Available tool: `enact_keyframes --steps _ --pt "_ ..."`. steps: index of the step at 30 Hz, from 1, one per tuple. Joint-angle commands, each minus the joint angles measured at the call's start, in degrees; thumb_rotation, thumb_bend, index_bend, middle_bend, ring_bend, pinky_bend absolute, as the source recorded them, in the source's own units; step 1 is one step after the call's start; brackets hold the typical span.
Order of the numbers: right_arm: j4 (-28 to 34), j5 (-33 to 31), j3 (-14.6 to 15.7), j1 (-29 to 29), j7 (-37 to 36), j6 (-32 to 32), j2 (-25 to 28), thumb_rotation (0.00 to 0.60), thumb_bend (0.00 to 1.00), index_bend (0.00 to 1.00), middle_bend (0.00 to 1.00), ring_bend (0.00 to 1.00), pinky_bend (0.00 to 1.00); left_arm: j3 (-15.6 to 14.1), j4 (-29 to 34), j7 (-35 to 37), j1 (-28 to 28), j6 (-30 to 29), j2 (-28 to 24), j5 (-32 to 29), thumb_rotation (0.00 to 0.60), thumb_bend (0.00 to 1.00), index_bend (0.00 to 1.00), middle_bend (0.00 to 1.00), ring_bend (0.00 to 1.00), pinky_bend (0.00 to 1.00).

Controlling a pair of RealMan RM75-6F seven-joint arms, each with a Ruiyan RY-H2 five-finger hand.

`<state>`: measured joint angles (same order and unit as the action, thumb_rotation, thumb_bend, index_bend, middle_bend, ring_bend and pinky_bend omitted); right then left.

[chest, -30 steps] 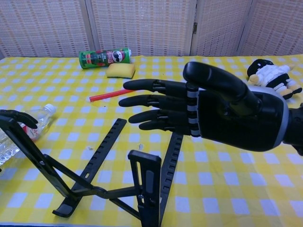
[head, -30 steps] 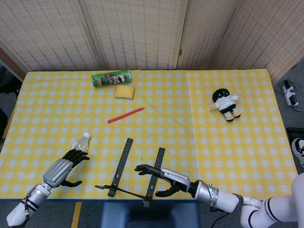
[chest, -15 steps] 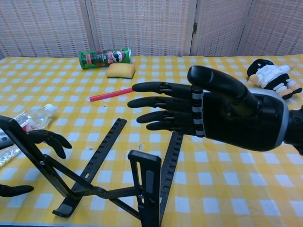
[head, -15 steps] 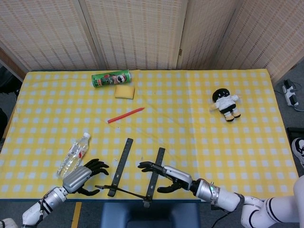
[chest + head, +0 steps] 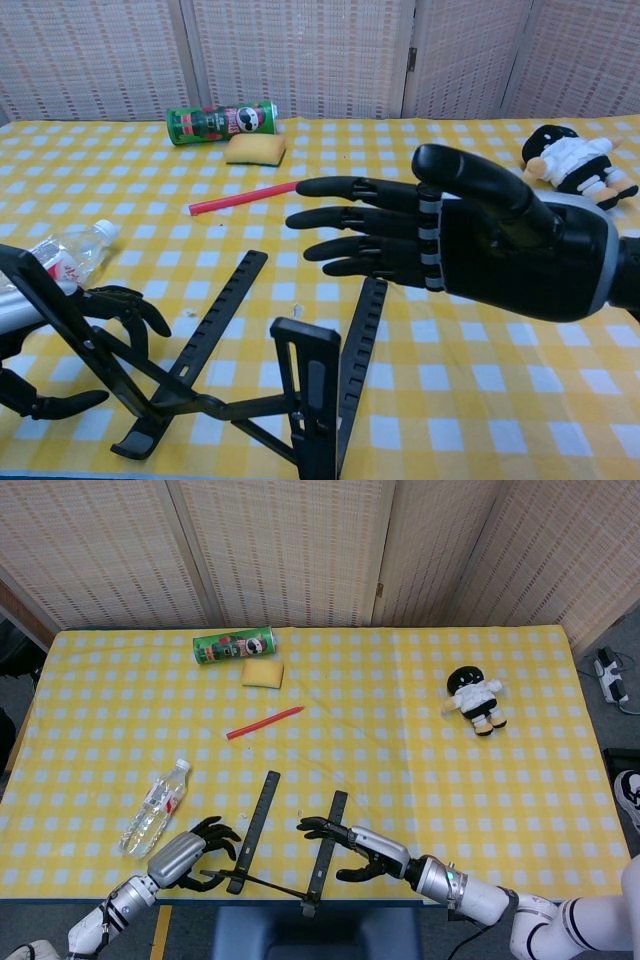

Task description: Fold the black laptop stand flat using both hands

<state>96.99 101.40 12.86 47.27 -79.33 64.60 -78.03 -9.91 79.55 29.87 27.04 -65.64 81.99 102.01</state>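
Note:
The black laptop stand (image 5: 258, 825) sits unfolded at the table's front edge, its two long rails flat on the yellow checked cloth. In the chest view the stand (image 5: 213, 322) has its support bars raised at the front. My left hand (image 5: 188, 853) is at the stand's left side. Seen from the chest, the left hand (image 5: 110, 298) has fingers and thumb apart on either side of the raised left bar; contact is unclear. My right hand (image 5: 352, 848) hovers open over the right rail, and the right hand (image 5: 470, 250) points its spread fingers to the left.
A clear water bottle (image 5: 155, 805) lies left of the stand. Further back are a red pen (image 5: 264, 722), a yellow sponge (image 5: 262, 672) and a green can (image 5: 233, 645) on its side. A plush doll (image 5: 477, 698) lies at the right.
My left hand has moved right, away from the bottle, until its fingers bracket the stand's raised left bar. The right hand has drifted slightly right, still open.

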Motion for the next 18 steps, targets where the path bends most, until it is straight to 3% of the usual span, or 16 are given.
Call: enact_keyframes --steps 1,18 --pt "-0.3 0.1 0.0 -0.2 -0.2 0.0 -0.1 0.269 0.19 0.00 0.08 0.09 0.00 -0.3 0.4 0.5 -0.3 -0.4 0.2 -0.6 0.600 0.40 0.46 0.29 0.19 0.05" --pt "-1.4 0.6 0.0 -0.9 -1.1 0.1 -0.3 0.271 0.19 0.00 0.08 0.08 0.00 -0.9 1.1 1.9 -1.1 -1.8 1.8 -2.1 0.600 0.45 0.50 0.32 0.21 0.06"
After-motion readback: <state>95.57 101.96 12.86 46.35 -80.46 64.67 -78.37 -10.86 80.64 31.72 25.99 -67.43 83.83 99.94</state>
